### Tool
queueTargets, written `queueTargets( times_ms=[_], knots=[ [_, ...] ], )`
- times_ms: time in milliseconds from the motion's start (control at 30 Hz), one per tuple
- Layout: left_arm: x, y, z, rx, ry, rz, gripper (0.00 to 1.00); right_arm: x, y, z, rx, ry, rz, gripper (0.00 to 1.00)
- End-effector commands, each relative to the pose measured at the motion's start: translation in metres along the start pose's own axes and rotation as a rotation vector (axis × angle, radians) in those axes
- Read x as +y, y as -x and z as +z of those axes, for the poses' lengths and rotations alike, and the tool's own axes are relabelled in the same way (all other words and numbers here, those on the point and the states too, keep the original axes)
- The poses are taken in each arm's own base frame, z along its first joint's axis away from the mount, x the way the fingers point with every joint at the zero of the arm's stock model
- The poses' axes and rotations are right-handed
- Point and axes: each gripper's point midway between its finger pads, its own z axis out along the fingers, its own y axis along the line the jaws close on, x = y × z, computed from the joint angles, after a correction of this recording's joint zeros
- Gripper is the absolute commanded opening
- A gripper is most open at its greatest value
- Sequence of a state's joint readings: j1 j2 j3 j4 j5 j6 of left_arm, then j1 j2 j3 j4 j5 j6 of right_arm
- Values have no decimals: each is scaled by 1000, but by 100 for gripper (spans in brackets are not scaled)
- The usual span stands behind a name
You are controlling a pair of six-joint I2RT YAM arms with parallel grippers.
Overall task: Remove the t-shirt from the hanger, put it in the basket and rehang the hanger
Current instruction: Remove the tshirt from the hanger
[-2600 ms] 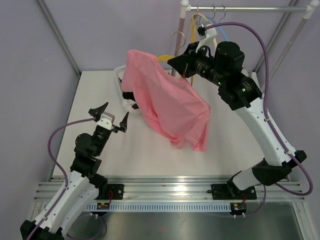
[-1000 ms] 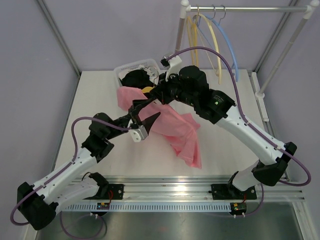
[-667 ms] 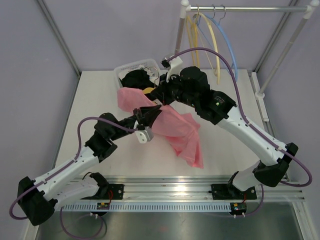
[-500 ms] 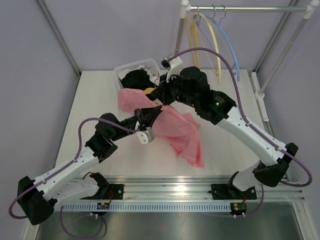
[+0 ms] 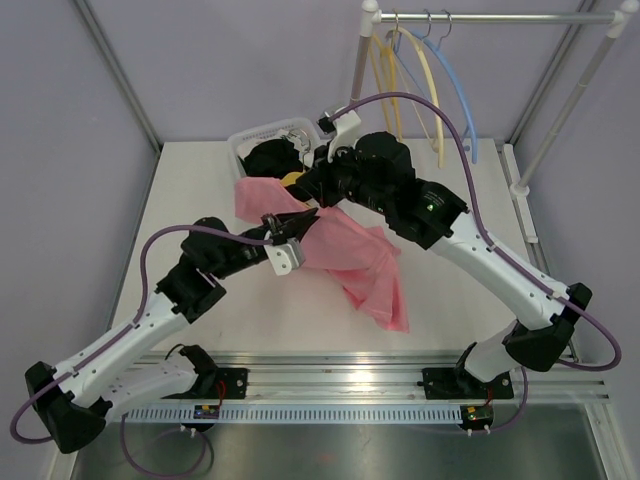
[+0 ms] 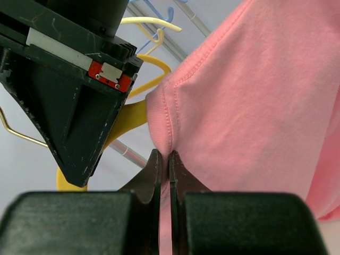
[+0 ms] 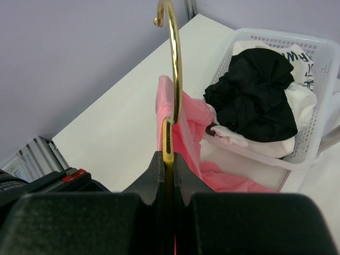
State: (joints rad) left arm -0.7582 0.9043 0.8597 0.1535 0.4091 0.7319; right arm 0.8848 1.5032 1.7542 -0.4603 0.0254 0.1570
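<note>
t-shirt (image 5: 350, 255): hung pink on the hanger over the middle of the table (image 5: 190, 200), with the bulk trailing toward the near right; could not tell whether the hem touched the surface.
hanger (image 7: 171, 64): stood yellow with a gold hook pointing up, raised off the table, one arm tucked inside the neckline.
right gripper (image 7: 168, 159): clamped tight on the hanger's neck just under the hook.
left gripper (image 6: 163, 159): closed to a sliver, pinching a fold of pink at the collar seam.
key relation: pinched the collar just beside the right gripper, right where the yellow arm entered the cloth.
hanger axis: ran, judging by the left wrist view, from the collar away under the right gripper.
likely pull: along that arm and off its end, not across it.
nearer arm: left, already on the cloth.
in the way: right gripper's body close above the seam; risked snagging the collar on the hanger's shoulder.
around: basket (image 5: 255, 137) of dark and white clothes just behind; rail (image 5: 500, 17) with spare hangers (image 5: 432, 85) well apart at far right.
</note>
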Motion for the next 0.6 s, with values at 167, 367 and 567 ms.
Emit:
queueTargets(
  times_ms=[167,367,567],
  knots=[
    [49,68,-18,-143,127,100,0,-8,19,4,-69,-49,-23,0],
    [36,49,-8,-112,89,114,31,-6,19,5,-68,-38,-24,0],
    [34,44,0,-108,70,103,28,-5,19,4,-66,-31,-25,0]
  ],
)
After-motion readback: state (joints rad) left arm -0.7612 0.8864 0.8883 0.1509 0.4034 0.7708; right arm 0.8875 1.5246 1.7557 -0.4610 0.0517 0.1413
